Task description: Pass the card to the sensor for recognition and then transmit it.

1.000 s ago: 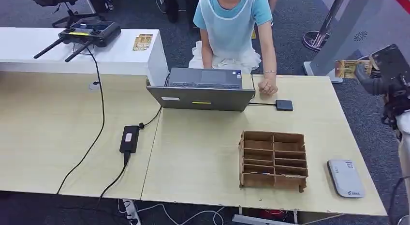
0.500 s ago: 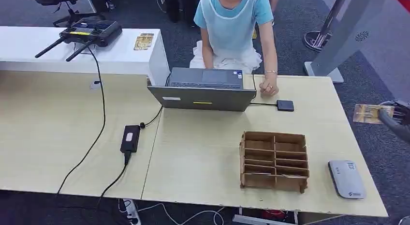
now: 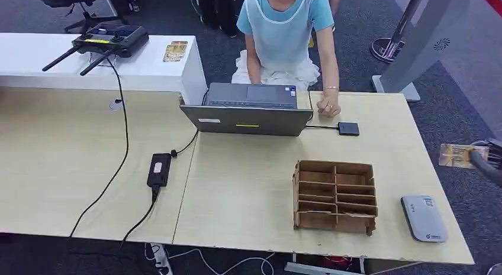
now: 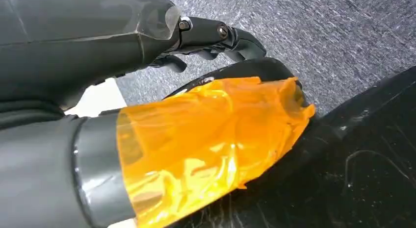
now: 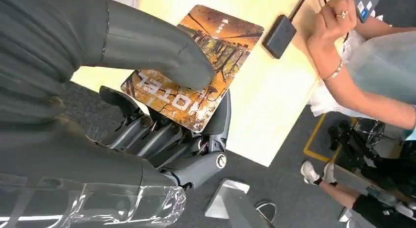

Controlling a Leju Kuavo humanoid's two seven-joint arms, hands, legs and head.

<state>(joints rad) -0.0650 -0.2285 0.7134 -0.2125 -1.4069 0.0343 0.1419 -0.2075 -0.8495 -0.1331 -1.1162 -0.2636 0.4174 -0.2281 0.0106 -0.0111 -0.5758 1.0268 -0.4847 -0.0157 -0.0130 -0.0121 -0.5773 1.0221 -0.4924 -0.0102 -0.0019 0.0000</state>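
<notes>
Your right hand [image 5: 167,135] is grasping the card [image 5: 196,66], thumb pressing down on its printed face and the darker fingers cupping it from underneath. From the head view, that hand [image 3: 486,159] is hanging out past the right edge of the table [image 3: 248,186], over the grey carpet, with the card [image 3: 456,155] lying roughly flat and pointing back toward the table. The card is not touching the table. The sensor [image 3: 423,218], a pale grey pad, is sitting at the table's near right corner, nearer to you than the card and apart from it. Just beside the sensor, a wooden rack [image 3: 335,197] of compartments is standing near the front edge. A small black box [image 3: 348,128] is lying toward the far right edge, and a person's hand [image 3: 327,106] is resting on the table next to it, behind an open laptop [image 3: 248,109]. Your left hand [image 4: 211,37] is hanging over carpet with its fingers open and nothing in them: wide open, holding nothing.
</notes>
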